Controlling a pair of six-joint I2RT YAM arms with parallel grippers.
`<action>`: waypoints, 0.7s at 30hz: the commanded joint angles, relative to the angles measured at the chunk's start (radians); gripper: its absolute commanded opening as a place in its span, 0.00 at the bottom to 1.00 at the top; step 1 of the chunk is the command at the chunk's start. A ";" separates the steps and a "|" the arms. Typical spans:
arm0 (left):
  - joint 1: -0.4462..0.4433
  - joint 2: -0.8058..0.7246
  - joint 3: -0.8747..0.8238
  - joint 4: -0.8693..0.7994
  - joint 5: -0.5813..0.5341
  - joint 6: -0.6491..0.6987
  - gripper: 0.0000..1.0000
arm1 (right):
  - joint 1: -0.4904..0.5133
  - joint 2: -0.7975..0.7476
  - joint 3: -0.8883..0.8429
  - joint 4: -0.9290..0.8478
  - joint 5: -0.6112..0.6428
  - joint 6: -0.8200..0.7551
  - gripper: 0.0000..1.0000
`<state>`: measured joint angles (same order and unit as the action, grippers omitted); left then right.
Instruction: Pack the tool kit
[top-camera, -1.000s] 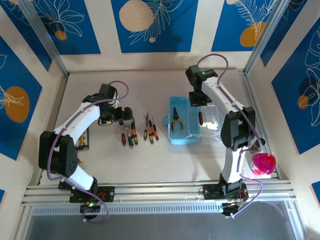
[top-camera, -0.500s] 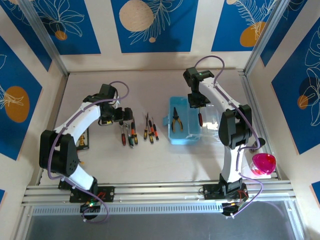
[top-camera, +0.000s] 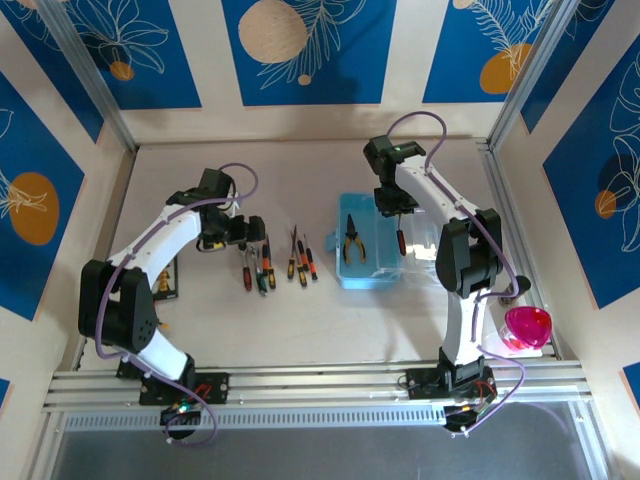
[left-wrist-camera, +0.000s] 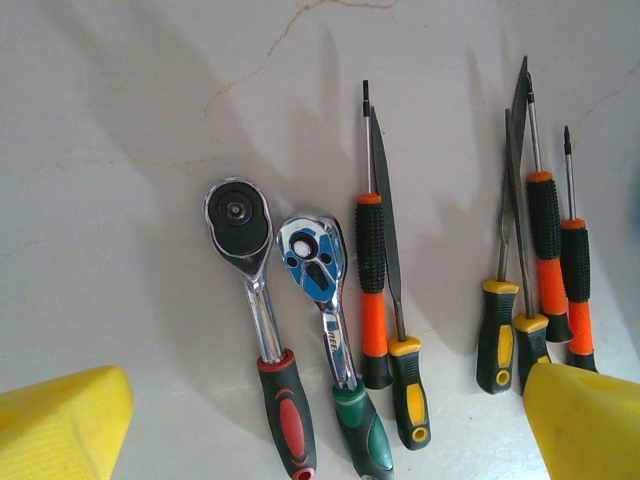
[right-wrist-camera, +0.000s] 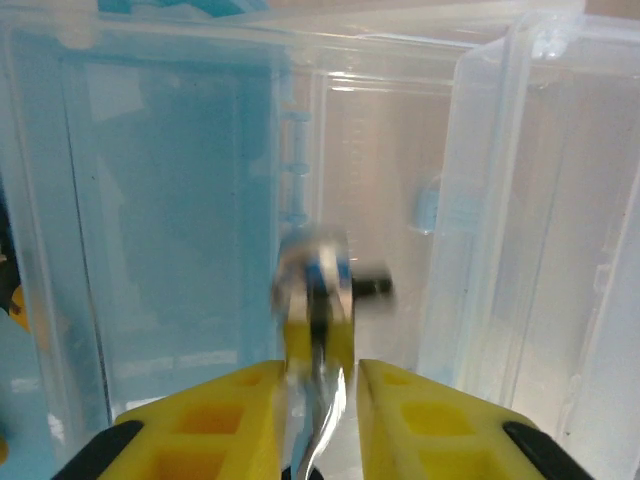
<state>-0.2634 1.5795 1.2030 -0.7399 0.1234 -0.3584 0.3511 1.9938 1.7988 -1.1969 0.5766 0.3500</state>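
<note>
The tool kit's light-blue case (top-camera: 372, 264) lies open right of centre, its clear lid (top-camera: 424, 240) folded out to the right. Yellow-and-black-handled pliers (top-camera: 352, 241) rest inside. My right gripper (top-camera: 398, 206) hangs over the case's right side, and its fingers (right-wrist-camera: 440, 420) stand slightly parted. A blurred chrome ratchet (right-wrist-camera: 318, 280) sits between them, with a gap on its right. My left gripper (left-wrist-camera: 328, 425) is wide open above a red-handled ratchet (left-wrist-camera: 262, 330), a green-handled ratchet (left-wrist-camera: 335, 340) and several screwdrivers (left-wrist-camera: 372, 290) lined up on the table.
A pink cup (top-camera: 527, 327) stands near the right arm's base. A small black item (top-camera: 165, 283) lies by the left arm's base. Aluminium posts and panel walls close in the table (top-camera: 300, 330) at the back and sides.
My right gripper has come down slightly over the case and its fingers have parted; the ratchet between them now shows blurred. The left arm has not moved.
</note>
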 joint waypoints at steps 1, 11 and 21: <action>0.009 -0.017 -0.010 0.002 0.020 0.015 1.00 | -0.001 0.006 0.012 -0.028 0.057 0.001 0.28; 0.009 -0.018 -0.010 -0.001 0.022 0.016 1.00 | 0.006 -0.012 0.030 -0.041 0.049 -0.005 0.42; 0.008 -0.015 0.010 -0.015 0.022 0.022 1.00 | 0.041 -0.075 0.089 -0.043 -0.034 -0.046 0.97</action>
<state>-0.2634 1.5795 1.2011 -0.7406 0.1299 -0.3565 0.3820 1.9762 1.8523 -1.2091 0.5751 0.3164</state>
